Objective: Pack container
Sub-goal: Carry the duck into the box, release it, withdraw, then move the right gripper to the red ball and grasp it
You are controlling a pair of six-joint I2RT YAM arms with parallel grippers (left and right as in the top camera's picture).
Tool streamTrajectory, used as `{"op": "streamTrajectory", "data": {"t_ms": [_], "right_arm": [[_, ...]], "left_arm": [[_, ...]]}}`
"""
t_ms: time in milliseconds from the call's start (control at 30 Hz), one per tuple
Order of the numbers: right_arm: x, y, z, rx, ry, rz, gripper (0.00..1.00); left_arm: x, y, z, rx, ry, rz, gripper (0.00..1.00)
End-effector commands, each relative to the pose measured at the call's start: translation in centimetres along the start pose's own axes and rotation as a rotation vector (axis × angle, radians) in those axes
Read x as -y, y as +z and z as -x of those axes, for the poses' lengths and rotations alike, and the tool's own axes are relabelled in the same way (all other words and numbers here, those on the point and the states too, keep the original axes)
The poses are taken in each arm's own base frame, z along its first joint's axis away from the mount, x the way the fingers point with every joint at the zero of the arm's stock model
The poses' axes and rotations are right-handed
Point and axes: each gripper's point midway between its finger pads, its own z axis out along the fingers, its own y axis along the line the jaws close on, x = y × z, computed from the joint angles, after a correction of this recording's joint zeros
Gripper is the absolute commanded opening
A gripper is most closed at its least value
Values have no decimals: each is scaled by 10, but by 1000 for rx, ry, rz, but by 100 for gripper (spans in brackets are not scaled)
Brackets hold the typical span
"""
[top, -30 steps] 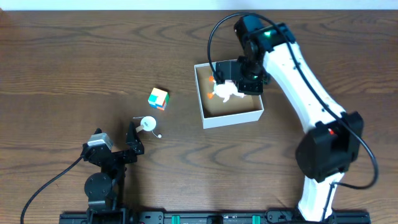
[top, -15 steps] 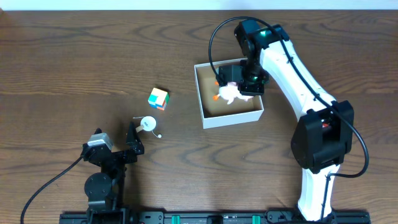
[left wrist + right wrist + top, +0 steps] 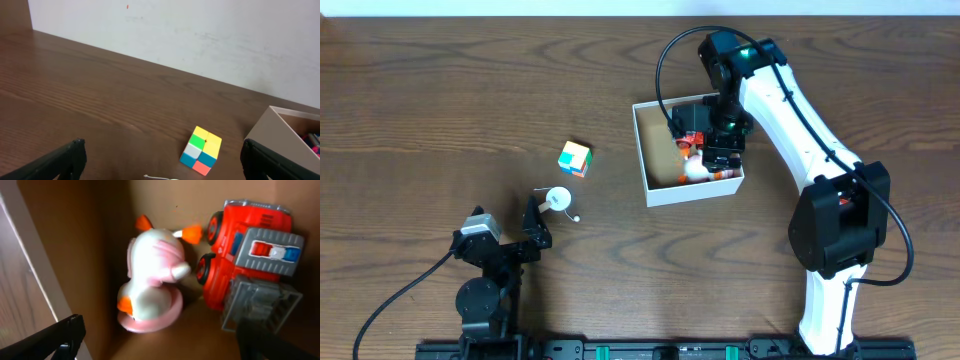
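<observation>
1. White cardboard walls around a brown floor marked the container (image 3: 695,188). It sat on the wooden tabletop (image 3: 420,120), right of the middle and under the right arm.
2. The right gripper (image 3: 712,150) hung over one corner of that box with its fingers apart and nothing between them. In the right wrist view the white toy (image 3: 152,292), with its pink base and orange tips, lay on the brown floor close to the wall. It was just beside the red fire truck (image 3: 250,275).
3. The step in hand appeared to be setting down the white toy, and it looked all but finished. The toy rested on the floor, free of both fingers.
4. To finish it well, the arm should rise straight up with the jaws held wide. One finger stood near the thin wall and the other over the truck. Drifting sideways could drag the light box or knock the truck against the toy.
5. The coloured cube (image 3: 575,158) and a small white round piece (image 3: 558,198) lay outside on the tabletop, well apart from the container, so the packing seemed partly done.
6. The left gripper (image 3: 162,150) was raised near the round piece, facing the cube, with its fingers spread and empty. A grasp on the cube would go best across two flat opposite faces, and the bare part of the brown floor looked the safest place to drop it.
</observation>
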Motion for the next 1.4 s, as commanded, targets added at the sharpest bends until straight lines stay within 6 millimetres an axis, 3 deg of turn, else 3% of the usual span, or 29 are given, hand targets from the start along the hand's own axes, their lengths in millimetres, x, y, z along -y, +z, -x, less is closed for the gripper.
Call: {"op": "streamTrajectory", "data": {"t_ms": [0, 133, 233, 333, 433, 600, 767, 1000, 1367], "right_arm": [[4, -6, 8, 39, 119, -14, 98], [20, -30, 16, 95, 390, -87, 99], [35, -61, 14, 164, 646, -143, 98], [44, -90, -2, 217, 877, -169, 96], [43, -110, -34, 226, 1087, -163, 97], [36, -123, -86, 199, 1281, -144, 99], [27, -123, -143, 93, 1505, -163, 99], [18, -130, -203, -15, 1747, -254, 99], [-8, -166, -238, -21, 1894, -371, 99]], "left_arm": [[-6, 1, -15, -45, -8, 23, 98], [-6, 1, -15, -45, -8, 22, 98], [-6, 1, -15, -45, -8, 23, 98], [-6, 1, -15, -45, -8, 22, 98], [-6, 1, -15, -45, -8, 22, 98], [-6, 1, -15, -45, -8, 23, 98], [-6, 1, -15, -45, -8, 22, 98], [-6, 1, -15, -45, -8, 22, 98], [-6, 1, -15, -45, -8, 23, 98]]}}
